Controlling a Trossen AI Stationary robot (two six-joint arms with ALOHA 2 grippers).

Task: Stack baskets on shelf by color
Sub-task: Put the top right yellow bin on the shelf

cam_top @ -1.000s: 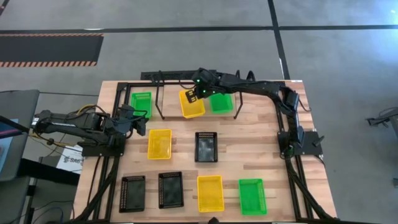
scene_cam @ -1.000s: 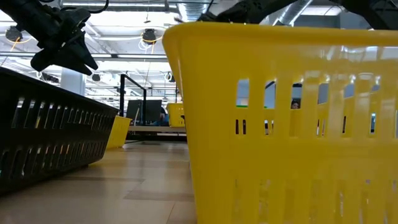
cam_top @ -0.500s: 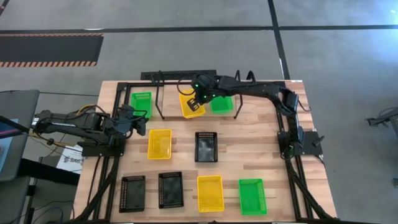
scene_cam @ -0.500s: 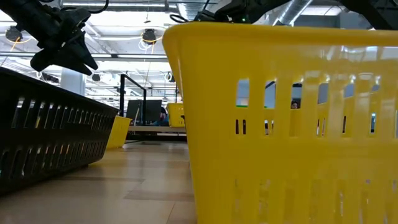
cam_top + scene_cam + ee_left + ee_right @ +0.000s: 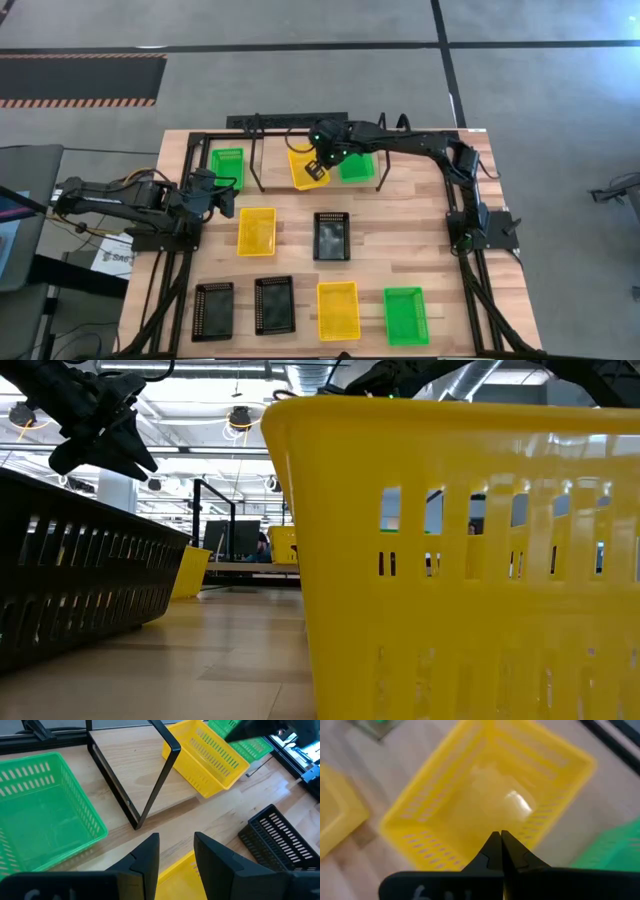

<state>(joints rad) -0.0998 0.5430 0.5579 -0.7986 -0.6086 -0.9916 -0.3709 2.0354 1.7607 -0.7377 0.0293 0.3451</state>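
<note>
Two arms in view. Left gripper [image 5: 222,193] waited at the counter's [image 5: 400,240] left edge, fingers [image 5: 145,857] slightly apart, nothing held, just beside the green basket [image 5: 227,166] at the shelf's [image 5: 270,170] left end. Right gripper [image 5: 316,166] was over the yellow basket [image 5: 305,165] on the shelf middle, fingers [image 5: 501,851] pressed together; whether they pinched its rim I couldn't tell. That basket sat skewed, long axis running front-to-back, second green basket [image 5: 356,166] just to its right. Right arm was clearly nearer; the next yellow basket [image 5: 256,230] lay on the counter toward the left arm.
</note>
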